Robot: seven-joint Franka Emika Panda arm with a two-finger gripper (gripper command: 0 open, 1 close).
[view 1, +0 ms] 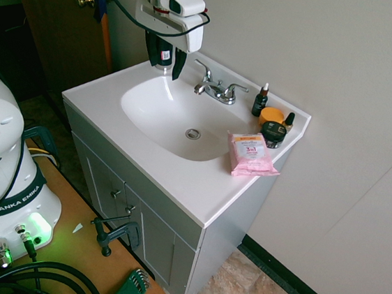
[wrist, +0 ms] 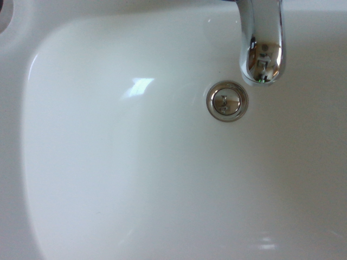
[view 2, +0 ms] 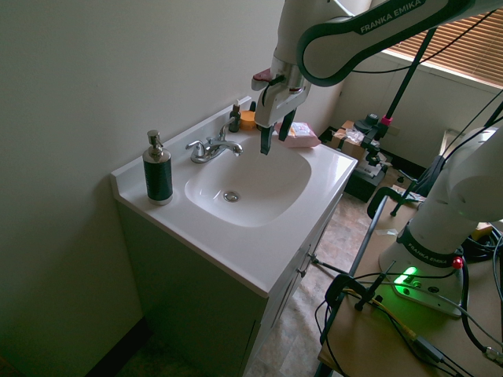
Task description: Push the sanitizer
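Sanitizer (view 2: 157,170) stands upright on the back corner of the tabletop (view 2: 259,263), beside the wall; only the second exterior view shows it clearly, because in the first exterior view the claw (view 1: 164,65) covers that corner. The claw (view 2: 274,141) hangs above the basin (view 2: 259,188), fingers pointing down and apart, holding nothing, well apart from the sanitizer. The faucet (view 2: 211,148) is between them at the back edge. The wrist view shows the white basin (wrist: 108,179), the drain (wrist: 226,101), the faucet spout (wrist: 262,49), some countertop and a sliver of the sanitizer's base at the top left. At the other back corner, the first exterior view shows a small dropper bottle (view 1: 260,101), an orange-lidded jar (view 1: 272,116), a dark jar (view 1: 274,134) and a pink packet (view 1: 250,154) near the basin edge.
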